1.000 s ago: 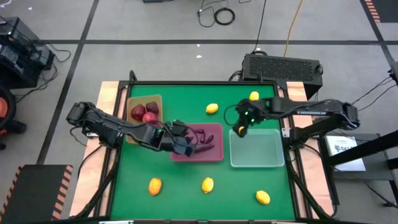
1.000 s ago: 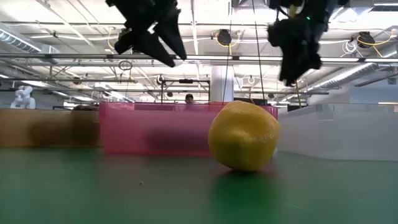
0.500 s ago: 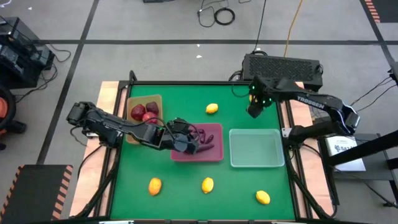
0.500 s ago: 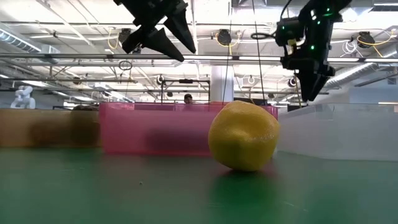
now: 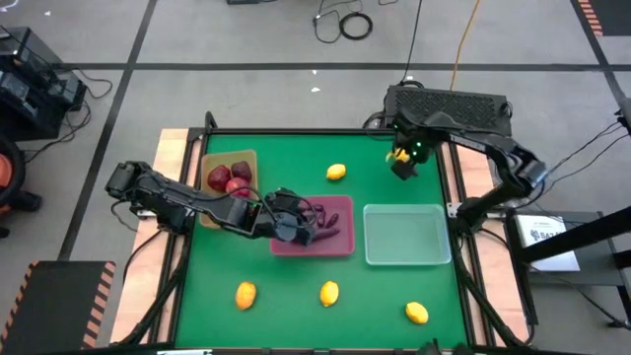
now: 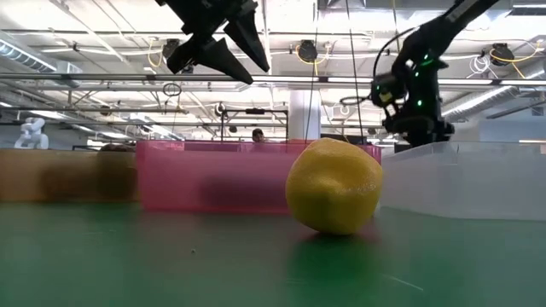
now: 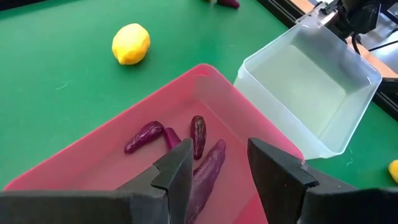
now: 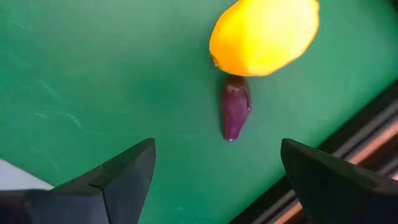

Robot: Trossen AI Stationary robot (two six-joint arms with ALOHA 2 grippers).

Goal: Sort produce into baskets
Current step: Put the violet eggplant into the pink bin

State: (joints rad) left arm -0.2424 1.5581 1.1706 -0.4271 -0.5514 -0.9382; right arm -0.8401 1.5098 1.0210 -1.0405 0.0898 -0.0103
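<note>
While the left gripper (image 5: 296, 225) hangs over the pink tray (image 5: 343, 241) with fingers parted and nothing between them, the right gripper (image 5: 402, 164) sits at the table's far right corner — fingers spread wide, empty — above a lemon (image 8: 264, 35) touching a small eggplant (image 8: 236, 107).

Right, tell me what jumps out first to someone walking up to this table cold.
Three trays in a row on the green table: the tan tray holding dark-red fruits, the pink tray holding purple eggplant pieces, the clear tray empty. The left gripper hangs over the pink tray. The right gripper, fingers spread wide, hovers at the far right corner above a lemon touching a stray eggplant piece.
</note>
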